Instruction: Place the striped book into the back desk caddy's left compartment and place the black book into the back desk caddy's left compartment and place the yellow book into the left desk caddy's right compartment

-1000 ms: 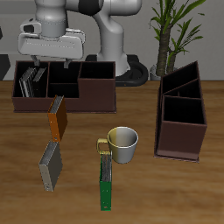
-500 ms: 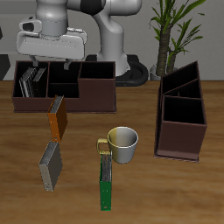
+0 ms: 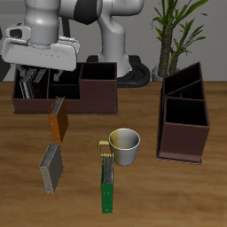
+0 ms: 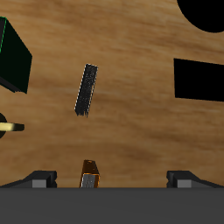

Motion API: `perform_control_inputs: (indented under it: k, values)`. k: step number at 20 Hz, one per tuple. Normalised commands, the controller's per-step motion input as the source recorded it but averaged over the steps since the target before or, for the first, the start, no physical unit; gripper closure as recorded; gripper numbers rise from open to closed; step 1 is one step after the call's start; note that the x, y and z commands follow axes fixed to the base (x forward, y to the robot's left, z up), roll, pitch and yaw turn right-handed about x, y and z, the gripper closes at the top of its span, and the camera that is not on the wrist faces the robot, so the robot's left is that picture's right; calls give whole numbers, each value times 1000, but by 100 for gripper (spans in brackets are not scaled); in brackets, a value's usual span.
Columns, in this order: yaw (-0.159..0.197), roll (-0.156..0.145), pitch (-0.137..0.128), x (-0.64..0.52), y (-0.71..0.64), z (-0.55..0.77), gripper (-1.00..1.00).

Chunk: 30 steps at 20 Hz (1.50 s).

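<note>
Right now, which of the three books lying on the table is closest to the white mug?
The green book. It lies nearest the table's front edge and its end is close to the white mug. The orange book and the grey book lie apart from it.

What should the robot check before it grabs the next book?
1. Gripper jaws open, holding nothing: ok.
2. Striped book inside the back caddy: ok.
3. Black book flat on the table, nothing on it: ok.
4. Yellow book put away: not ok, it is on the table by the back caddy.
5. Gripper lined up over the black book: not ok, it is over the back caddy.
</note>
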Motion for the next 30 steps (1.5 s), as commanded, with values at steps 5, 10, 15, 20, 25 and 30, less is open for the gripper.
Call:
perform_control_inputs:
  k: [5, 10, 15, 20, 25, 30]
  values:
    - [1, 56, -16, 318, 54, 3, -100]
    - [43, 56, -11, 548, 246, -153, -100]
    - [-2, 61, -16, 228, -19, -33, -100]
    - [-17, 36, 27, 353, -164, -260, -100]
    - [-59, -4, -8, 129, -73, -282, -100]
    - [-40, -7, -5, 95, -68, -389, -100]
